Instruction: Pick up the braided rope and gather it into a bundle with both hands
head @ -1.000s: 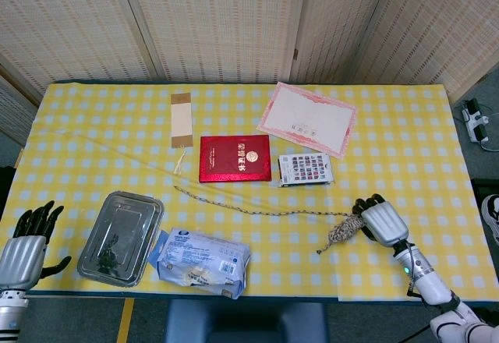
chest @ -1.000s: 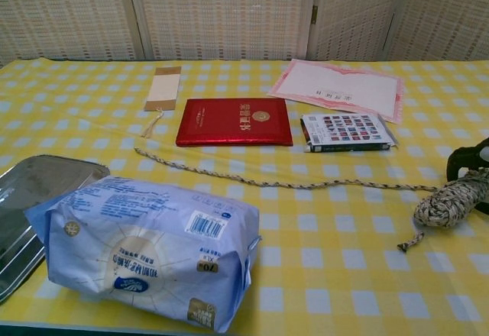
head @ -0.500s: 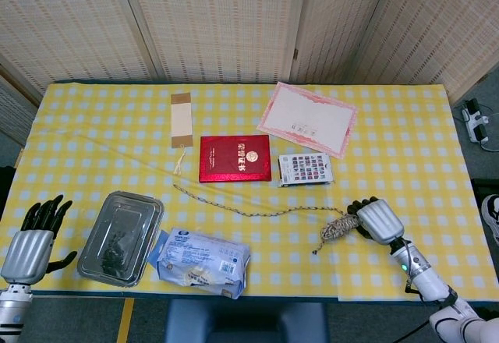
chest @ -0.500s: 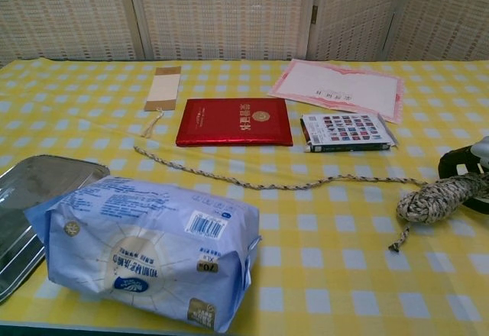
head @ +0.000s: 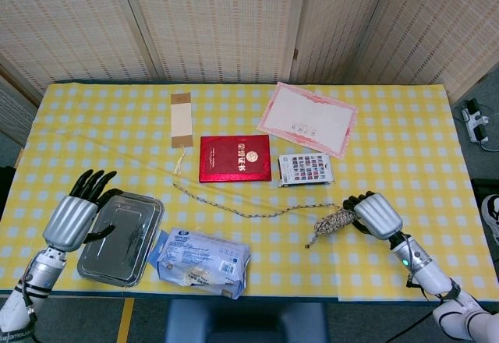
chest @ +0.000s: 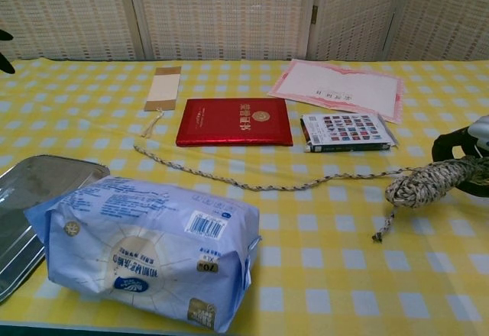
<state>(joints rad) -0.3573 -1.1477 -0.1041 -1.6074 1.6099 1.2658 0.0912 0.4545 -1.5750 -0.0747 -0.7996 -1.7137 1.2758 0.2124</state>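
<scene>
Braided rope (head: pixel 257 213): limp, light, likely grippy; runs centre frame to a wad at lower right. Right hand (head: pixel 373 215) grips that wad. Left hand (head: pixel 74 217) holds nothing, fingers spread, lower left over metal tray (head: pixel 139 239). Best take: slack mid-strand, feeding toward wad

Right hand (chest: pixel 464 164) grips the braided rope (chest: pixel 419 185).
</scene>
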